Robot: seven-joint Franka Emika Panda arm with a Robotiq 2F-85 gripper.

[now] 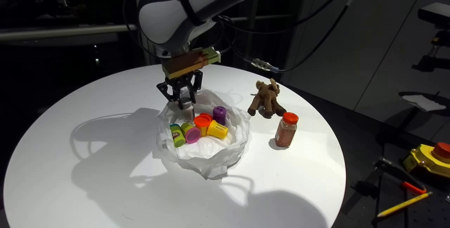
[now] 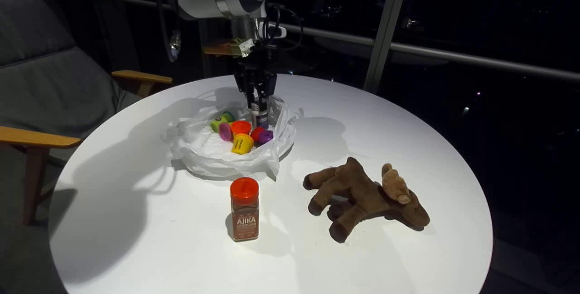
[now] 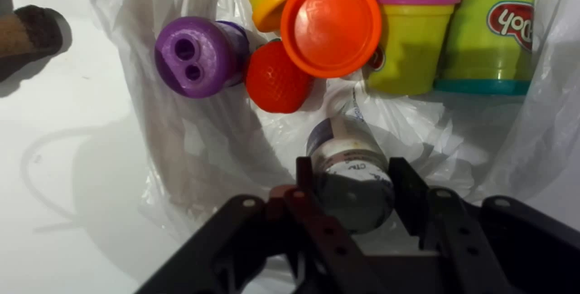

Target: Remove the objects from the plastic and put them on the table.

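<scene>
Gripper [image 3: 351,170] flanks jar [image 1: 188,114], likely because near-upright stance suits grasp from above; jar is gripped. Jar, cans [image 3: 331,26] in bag [image 1: 211,166]. Toy animal [image 2: 358,192], bottle [image 2: 245,222] on table [image 2: 317,267], presumably already unpacked.

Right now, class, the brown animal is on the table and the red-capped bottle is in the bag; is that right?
No: the bottle stands on the table, outside the bag, as both exterior views show. The animal is indeed there.

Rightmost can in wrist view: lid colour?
The lid is teal, on a lime-green can; shows best in the wrist view.
</scene>
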